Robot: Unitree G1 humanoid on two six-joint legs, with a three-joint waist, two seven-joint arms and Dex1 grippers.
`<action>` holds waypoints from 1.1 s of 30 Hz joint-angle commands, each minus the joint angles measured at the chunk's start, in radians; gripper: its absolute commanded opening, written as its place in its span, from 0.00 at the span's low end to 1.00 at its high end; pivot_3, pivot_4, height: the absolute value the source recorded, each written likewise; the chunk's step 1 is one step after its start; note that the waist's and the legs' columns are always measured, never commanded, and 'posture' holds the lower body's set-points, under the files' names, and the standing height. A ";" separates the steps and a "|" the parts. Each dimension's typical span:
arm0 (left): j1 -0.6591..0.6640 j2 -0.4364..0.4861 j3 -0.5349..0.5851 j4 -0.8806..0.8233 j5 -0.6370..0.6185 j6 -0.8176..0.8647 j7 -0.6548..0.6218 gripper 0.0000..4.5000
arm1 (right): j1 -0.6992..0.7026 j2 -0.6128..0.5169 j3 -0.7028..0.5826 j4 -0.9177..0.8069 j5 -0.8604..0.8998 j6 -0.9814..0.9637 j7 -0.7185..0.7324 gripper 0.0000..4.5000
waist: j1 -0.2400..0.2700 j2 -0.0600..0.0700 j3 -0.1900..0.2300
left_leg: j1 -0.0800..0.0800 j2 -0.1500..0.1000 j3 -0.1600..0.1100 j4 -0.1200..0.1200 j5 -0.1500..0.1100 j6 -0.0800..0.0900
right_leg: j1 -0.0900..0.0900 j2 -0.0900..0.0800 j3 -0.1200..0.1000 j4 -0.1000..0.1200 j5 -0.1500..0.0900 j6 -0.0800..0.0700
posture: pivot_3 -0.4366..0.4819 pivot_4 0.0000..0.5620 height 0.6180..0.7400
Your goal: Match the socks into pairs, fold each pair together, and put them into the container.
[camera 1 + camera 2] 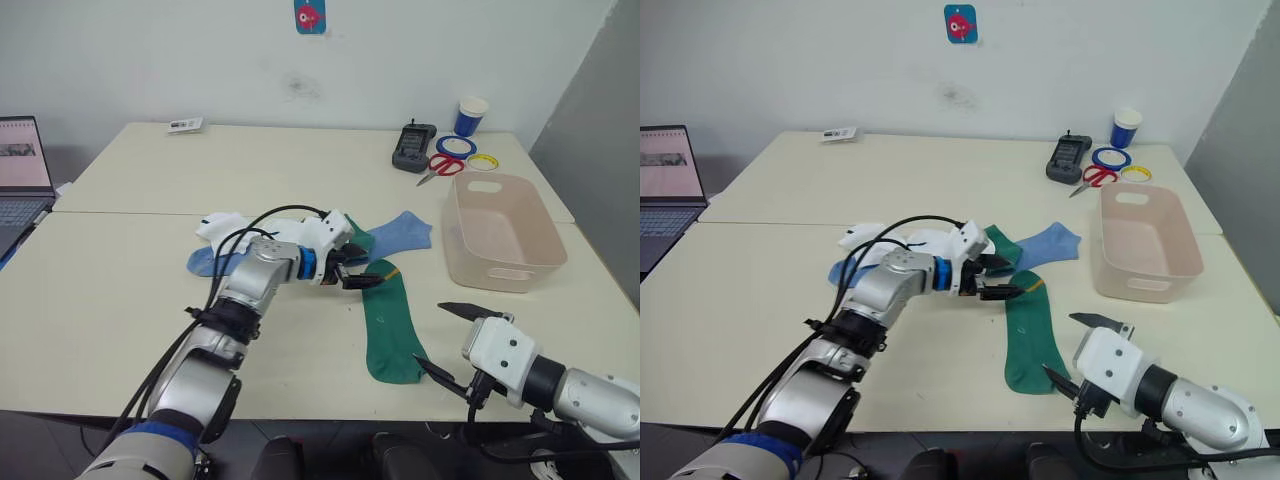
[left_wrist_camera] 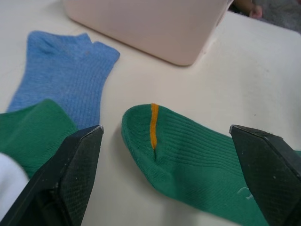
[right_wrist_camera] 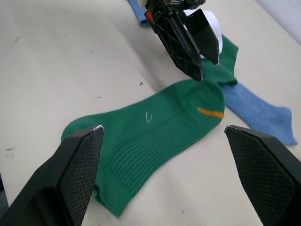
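I see my left gripper [image 1: 1002, 279] spread open at the toe of the flat green sock [image 1: 1028, 335]; the container [image 1: 1145, 243] sits beyond it, my right gripper [image 1: 1077, 350] beside its cuff.

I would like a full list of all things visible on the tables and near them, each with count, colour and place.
green socks: two, dark green; one flat at front centre, one partly under the sock heap
blue socks: two seen, light blue; one beside the bin, one left of the heap
white sock: at least one, left of the heap
bin: one, pink-beige, right side
cup: one, blue and white, far right
tape rolls: two, blue and yellow, by the cup
scissors: one, red handles
black device: one, far table
laptop: one, far left
left gripper: open, at the flat green sock's toe
right gripper: open, front right
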 commanded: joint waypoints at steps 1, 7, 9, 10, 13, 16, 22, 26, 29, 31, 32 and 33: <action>-0.071 -0.063 -0.011 0.118 0.051 -0.060 0.003 0.96 | 0.044 0.015 0.014 -0.050 -0.011 -0.050 -0.080 1.00 | 0.000 0.000 0.000 | 0.000 0.000 0.000 0.000 0.000 0.000 | 0.000 0.000 0.000 0.000 0.000 0.000 | 0.48 0.27 0.93; -0.143 -0.122 0.006 0.297 0.119 -0.160 0.004 0.59 | 0.101 0.022 0.069 -0.050 -0.035 -0.090 -0.170 1.00 | -0.006 0.000 0.000 | 0.000 0.000 0.000 0.000 0.000 0.000 | 0.000 0.001 0.000 0.000 0.000 0.000 | 0.48 0.27 0.93; -0.159 -0.125 0.011 0.343 0.137 -0.188 0.001 0.44 | 0.110 0.026 0.087 -0.050 -0.041 -0.097 -0.192 1.00 | -0.006 0.000 0.000 | 0.000 0.000 0.000 0.000 0.000 0.000 | 0.000 0.001 0.000 0.000 0.000 0.000 | 0.48 0.27 0.93; -0.167 -0.127 0.011 0.367 0.149 -0.207 0.002 0.37 | 0.122 0.027 0.093 -0.050 -0.044 -0.103 -0.202 1.00 | -0.005 0.000 0.000 | 0.000 0.000 0.000 0.000 0.000 0.000 | 0.000 0.001 0.000 0.000 0.000 0.000 | 0.48 0.27 0.93; -0.178 -0.123 0.016 0.401 0.169 -0.247 -0.011 0.16 | 0.142 0.030 0.101 -0.050 -0.041 -0.116 -0.223 1.00 | -0.004 0.000 0.000 | 0.000 0.000 0.001 0.000 0.000 0.000 | 0.000 0.001 0.000 0.000 0.000 0.000 | 0.48 0.27 0.93; -0.180 -0.116 0.026 0.411 0.181 -0.281 -0.016 0.00 | 0.146 0.024 0.099 -0.050 -0.032 -0.121 -0.233 1.00 | -0.004 0.000 0.000 | 0.000 0.000 0.001 0.000 0.000 0.000 | 0.000 0.001 0.000 0.000 0.000 0.000 | 0.48 0.27 0.93; -0.182 -0.097 0.072 0.372 0.160 -0.281 -0.028 0.00 | 0.128 0.025 0.092 -0.050 -0.006 -0.109 -0.242 1.00 | -0.004 0.000 0.000 | 0.000 0.000 0.001 0.000 0.000 0.000 | 0.000 0.001 0.000 0.000 0.000 0.000 | 0.48 0.27 0.93; -0.180 -0.070 0.105 0.334 0.154 -0.325 -0.036 0.00 | 0.105 0.029 0.094 -0.050 0.012 -0.090 -0.250 1.00 | -0.005 0.000 0.000 | 0.000 0.000 0.001 0.000 0.000 0.000 | 0.000 0.001 0.000 0.001 0.000 0.000 | 0.48 0.27 0.93; -0.181 -0.053 0.106 0.324 0.162 -0.304 -0.058 0.00 | 0.086 0.031 0.103 -0.050 0.019 -0.080 -0.256 1.00 | -0.003 0.000 0.000 | 0.000 0.000 0.001 0.000 0.000 0.000 | 0.000 0.001 0.000 0.000 0.000 0.000 | 0.48 0.27 0.93; -0.180 -0.040 0.084 0.313 0.186 -0.313 -0.075 0.09 | 0.073 0.031 0.109 -0.050 0.025 -0.077 -0.260 1.00 | -0.003 0.000 0.000 | 0.000 0.000 0.001 0.000 0.000 0.000 | 0.000 0.001 0.000 0.000 0.000 0.000 | 0.48 0.27 0.93; -0.179 -0.040 0.082 0.307 0.190 -0.310 -0.074 0.14 | 0.070 0.031 0.111 -0.050 0.027 -0.076 -0.262 1.00 | -0.003 0.000 0.000 | 0.000 0.000 0.001 0.000 0.000 0.000 | 0.000 0.001 0.000 0.000 0.000 0.000 | 0.48 0.27 0.93; -0.178 -0.042 0.082 0.304 0.191 -0.306 -0.074 0.19 | 0.066 0.030 0.113 -0.050 0.029 -0.074 -0.265 1.00 | -0.002 0.000 0.000 | 0.000 0.000 0.001 0.000 0.000 0.000 | 0.000 0.001 0.000 0.000 0.000 0.000 | 0.48 0.27 0.93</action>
